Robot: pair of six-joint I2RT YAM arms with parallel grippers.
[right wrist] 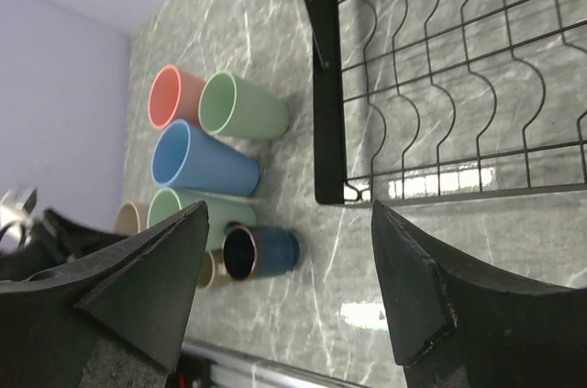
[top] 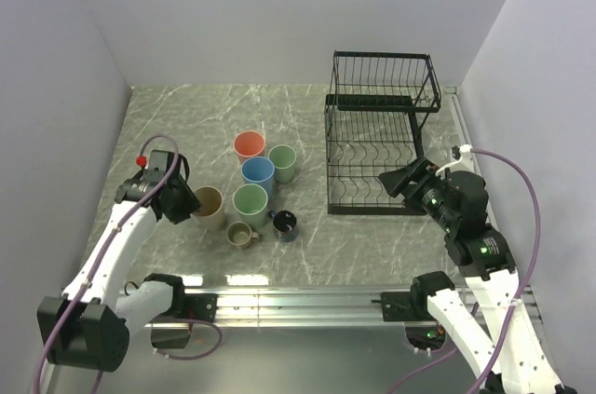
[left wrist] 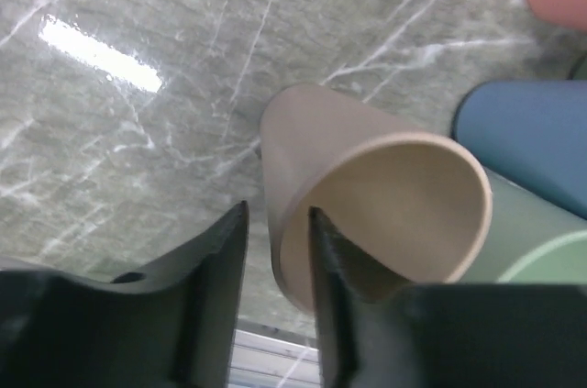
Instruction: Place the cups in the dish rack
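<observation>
Cups: 7 stand upright on the bench (top: 168, 124), mouths up, grouped left of centre; none is in the dish rack (top: 377, 133).
Cup in hand: beige cup (top: 209, 206), the leftmost of the group, just beside a pale green cup (top: 250, 200).
Nearer arm: left; the left pincer (top: 186, 203) is at the beige cup, while the right arm is well apart from it.
Long axis: vertical, so the rim wall offers a thin edge to pinch from above.
Key relation: in the left wrist view the near wall of the cup runs up between the 2 fingers of the pincer, 1 finger outside the wall and 1 over the mouth.
Left pincer state: narrow, straddling the wall; a thin strip of bench shows between the outer finger and the cup, so I judge the grip not yet made.
Right pincer state: the right pincer (right wrist: 289, 218) is wide and empty, near the front right of the rack.
Direction of travel: the rack lies well to the right of the beige cup, beyond the blue cup (top: 258, 173), the salmon-pink cup (top: 249, 144) and the second pale green cup (top: 282, 162).
Next move, judged: close on the wall, lift straight up, then carry right over the group.
Risk, judged: a low carry could clip the neighbouring cups.
Small mugs: olive-tan mug (top: 242, 236) and navy mug (top: 285, 224) sit nearest the arms.
</observation>
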